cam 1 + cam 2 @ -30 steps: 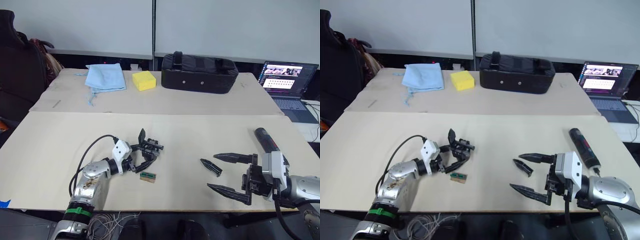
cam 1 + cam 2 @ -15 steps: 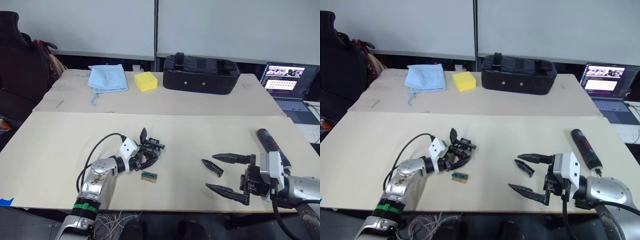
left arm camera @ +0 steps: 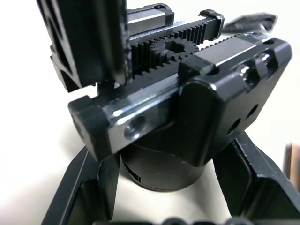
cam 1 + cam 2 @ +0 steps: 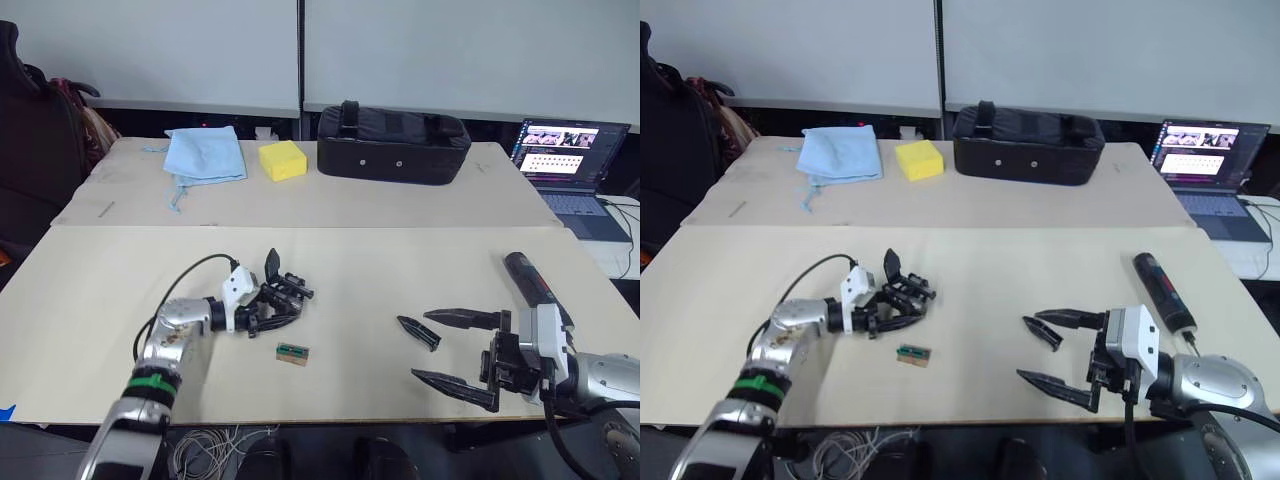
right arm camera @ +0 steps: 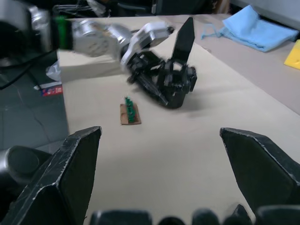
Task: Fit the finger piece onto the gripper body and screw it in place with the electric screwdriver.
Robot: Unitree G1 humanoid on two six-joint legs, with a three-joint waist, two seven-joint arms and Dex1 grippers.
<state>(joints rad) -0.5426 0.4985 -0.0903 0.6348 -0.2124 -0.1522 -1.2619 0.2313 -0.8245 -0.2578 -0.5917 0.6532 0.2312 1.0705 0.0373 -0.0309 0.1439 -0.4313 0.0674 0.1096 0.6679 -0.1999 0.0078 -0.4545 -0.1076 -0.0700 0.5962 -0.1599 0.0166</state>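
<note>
Both fingers (image 4: 272, 268) straddle gripper body (image 4: 285, 296).

Even, bright overhead light, shadows soft and short. Laptop screen (image 4: 568, 150) glows, slightly blown out. Left wrist view: gripper body (image 3: 178, 108) close up with glare streaks on its edges, table washed out white. Right wrist view: left gripper (image 5: 161, 77) motion-blurred, near fingers (image 5: 70, 164) soft.

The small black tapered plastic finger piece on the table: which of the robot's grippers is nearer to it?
Right. The right gripper sits open right beside the finger piece; the left gripper is far across, at the gripper body.
</note>
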